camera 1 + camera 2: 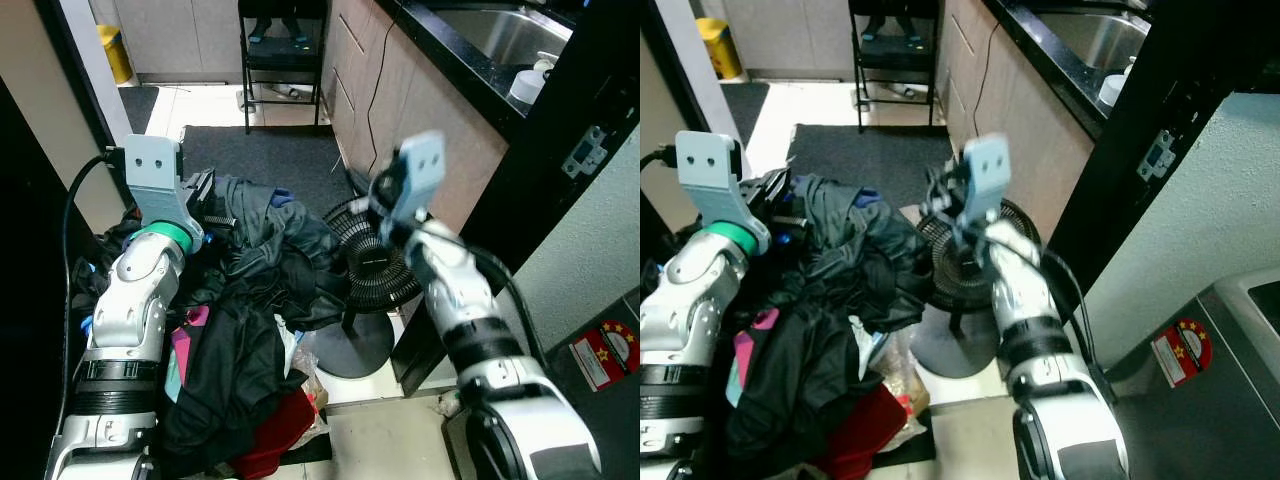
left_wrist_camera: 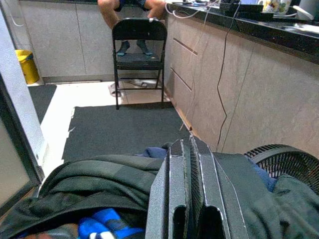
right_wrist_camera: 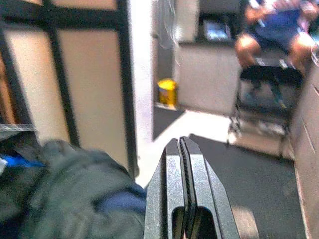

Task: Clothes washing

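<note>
A heap of dark clothes lies on the floor in front of me, with a dark green garment on top and something red at its near end. My left gripper is at the far left top of the heap. Its fingers are shut together just above the green garment, with no cloth between them. My right gripper is raised over the heap's right side, above the fan. It is shut and empty, and its fingertips point across the clothes.
A black floor fan stands right of the heap, against the cabinets. A grey appliance with a red sticker is at the near right. Beyond a dark mat, a person sits on a black folding chair. A yellow bin stands far left.
</note>
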Controlling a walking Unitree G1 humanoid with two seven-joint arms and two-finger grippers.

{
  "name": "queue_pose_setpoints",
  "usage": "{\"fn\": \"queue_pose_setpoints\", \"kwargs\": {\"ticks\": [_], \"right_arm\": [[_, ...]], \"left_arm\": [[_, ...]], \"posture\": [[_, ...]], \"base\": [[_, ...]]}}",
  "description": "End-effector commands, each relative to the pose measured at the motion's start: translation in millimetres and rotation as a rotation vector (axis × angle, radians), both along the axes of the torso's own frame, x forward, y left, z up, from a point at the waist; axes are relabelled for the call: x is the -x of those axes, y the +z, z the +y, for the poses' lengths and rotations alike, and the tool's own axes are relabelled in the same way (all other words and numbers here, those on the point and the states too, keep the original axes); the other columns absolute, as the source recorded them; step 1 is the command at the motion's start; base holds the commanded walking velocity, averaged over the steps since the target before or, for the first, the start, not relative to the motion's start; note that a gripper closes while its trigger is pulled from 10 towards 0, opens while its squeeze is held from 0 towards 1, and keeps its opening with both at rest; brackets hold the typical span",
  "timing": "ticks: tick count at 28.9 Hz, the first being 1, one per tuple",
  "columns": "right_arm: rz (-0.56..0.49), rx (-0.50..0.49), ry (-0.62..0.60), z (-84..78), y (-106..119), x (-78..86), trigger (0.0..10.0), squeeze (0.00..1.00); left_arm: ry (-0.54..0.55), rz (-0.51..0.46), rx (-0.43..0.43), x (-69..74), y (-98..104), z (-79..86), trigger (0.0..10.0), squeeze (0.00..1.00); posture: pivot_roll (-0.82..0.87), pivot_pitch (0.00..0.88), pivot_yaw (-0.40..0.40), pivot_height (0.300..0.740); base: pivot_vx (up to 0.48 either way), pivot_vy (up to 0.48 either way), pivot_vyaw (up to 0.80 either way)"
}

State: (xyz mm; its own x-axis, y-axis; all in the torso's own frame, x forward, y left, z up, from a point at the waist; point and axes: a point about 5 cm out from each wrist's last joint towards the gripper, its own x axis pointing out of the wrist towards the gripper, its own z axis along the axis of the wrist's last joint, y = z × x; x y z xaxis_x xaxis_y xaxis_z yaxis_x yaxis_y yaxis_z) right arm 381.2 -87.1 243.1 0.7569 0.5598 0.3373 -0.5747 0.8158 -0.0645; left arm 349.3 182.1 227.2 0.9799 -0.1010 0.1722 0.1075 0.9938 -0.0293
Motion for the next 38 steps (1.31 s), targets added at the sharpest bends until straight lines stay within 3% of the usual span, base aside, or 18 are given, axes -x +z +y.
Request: {"fn": "queue_pose_setpoints", "kwargs": {"ticks": [1, 6, 7, 9, 10, 14, 16, 20, 21, 22, 23, 24, 25, 26, 28, 32, 33, 38], "right_arm": [[0.034, 0.036, 0.054, 8.6, -15, 5.3, 10.0, 0.0], [0.024, 0.041, 0.129, 25.7, -12, 10.6, 10.0, 0.0], [0.022, 0.045, 0.169, 36.1, -10, 12.0, 10.0, 0.09], [0.022, 0.045, 0.169, 36.1, -10, 12.0, 10.0, 0.09], [0.052, 0.058, 0.197, 49.9, -11, 9.7, 10.0, 1.0], [0.087, 0.07, 0.216, 60.4, -14, 7.6, 10.0, 1.0], [0.226, 0.228, 0.206, 75.1, -46, 6.6, 10.0, 1.0], [0.274, 0.31, 0.176, 70.9, -59, 5.9, 10.0, 1.0], [0.299, 0.361, 0.135, 56.6, -65, 2.7, 10.0, 1.0], [0.299, 0.361, 0.135, 56.6, -65, 2.7, 10.0, 1.0], [0.304, 0.388, 0.109, 38.5, -64, -1.0, 10.0, 1.0], [0.304, 0.388, 0.109, 38.5, -64, -1.0, 10.0, 1.0], [0.307, 0.41, 0.094, 20.4, -62, -4.1, 10.0, 1.0], [0.307, 0.41, 0.094, 20.4, -62, -4.1, 10.0, 1.0], [0.305, 0.422, 0.137, -0.7, -53, -5.3, 10.0, 1.0], [0.327, 0.417, 0.255, -6.3, -49, 1.7, 10.0, 1.0], [0.335, 0.415, 0.276, -8.0, -50, 4.3, 10.0, 0.0], [0.345, 0.42, 0.268, -9.9, -54, 4.7, 10.0, 0.0]], "left_arm": [[0.01, 0.018, -0.003, 1.6, -3, 2.5, 10.0, 0.0], [0.013, 0.021, -0.005, 2.2, -5, 3.3, 10.0, 0.0], [0.014, 0.022, -0.005, 2.3, -5, 3.4, 10.0, 0.0], [0.014, 0.022, -0.005, 2.3, -5, 3.4, 10.0, 0.0], [0.017, 0.02, -0.004, 2.4, -5, 3.5, 10.0, 0.0], [0.021, 0.016, -0.003, 2.7, -4, 3.9, 10.0, 0.0], [0.042, 0.013, -0.004, 6.7, -4, 8.6, 10.0, 0.0], [0.049, 0.015, -0.005, 8.1, -4, 10.4, 10.0, 0.0], [0.05, 0.019, -0.004, 9.0, -6, 10.3, 10.0, 0.0], [0.05, 0.019, -0.004, 9.0, -6, 10.3, 10.0, 0.0], [0.042, 0.025, -0.002, 8.4, -8, 7.8, 10.0, 0.0], [0.042, 0.025, -0.002, 8.4, -8, 7.8, 10.0, 0.0], [0.032, 0.028, 0.001, 7.0, -9, 4.2, 10.0, 0.0], [0.032, 0.028, 0.001, 7.0, -9, 4.2, 10.0, 0.0], [0.017, 0.027, 0.004, 4.6, -8, -0.3, 10.0, 0.0], [0.017, 0.026, 0.001, 5.1, -7, 1.2, 10.0, 0.0], [0.02, 0.029, -0.001, 5.6, -7, 2.5, 10.0, 0.0], [0.024, 0.033, -0.002, 6.5, -8, 3.6, 10.0, 0.0]], "posture": [[0.05, 0.0, 0.013, 0.74], [0.05, 0.0, 0.012, 0.74], [0.05, 0.0, 0.01, 0.74], [0.05, 0.0, 0.01, 0.74], [0.06, 0.0, -0.002, 0.74], [0.07, 0.0, -0.003, 0.74], [0.09, 0.0, -0.022, 0.74], [0.08, 0.0, -0.022, 0.74], [0.06, 0.007, -0.015, 0.74], [0.06, 0.007, -0.015, 0.74], [0.04, 0.009, -0.008, 0.74], [0.04, 0.009, -0.008, 0.74], [0.04, 0.009, -0.005, 0.74], [0.04, 0.009, -0.005, 0.74], [0.03, 0.01, -0.003, 0.74], [0.03, 0.014, -0.002, 0.74], [0.03, 0.016, -0.002, 0.74], [0.03, 0.015, -0.004, 0.74]], "base": [[0.0, 0.0, 0.0], [0.0, 0.0, 0.0], [0.0, 0.0, 0.0], [0.0, 0.0, 0.0], [0.0, 0.0, 0.0], [0.0, 0.0, 0.0], [0.0, 0.0, 0.0], [0.0, 0.0, 0.0], [0.0, 0.0, 0.0], [0.0, 0.0, 0.0], [0.0, 0.0, 0.0], [0.0, 0.0, 0.0], [0.0, 0.0, 0.0], [0.0, 0.0, 0.0], [0.0, 0.0, 0.0], [0.0, 0.0, 0.0], [0.0, 0.0, 0.0], [0.0, 0.0, 0.0]]}}
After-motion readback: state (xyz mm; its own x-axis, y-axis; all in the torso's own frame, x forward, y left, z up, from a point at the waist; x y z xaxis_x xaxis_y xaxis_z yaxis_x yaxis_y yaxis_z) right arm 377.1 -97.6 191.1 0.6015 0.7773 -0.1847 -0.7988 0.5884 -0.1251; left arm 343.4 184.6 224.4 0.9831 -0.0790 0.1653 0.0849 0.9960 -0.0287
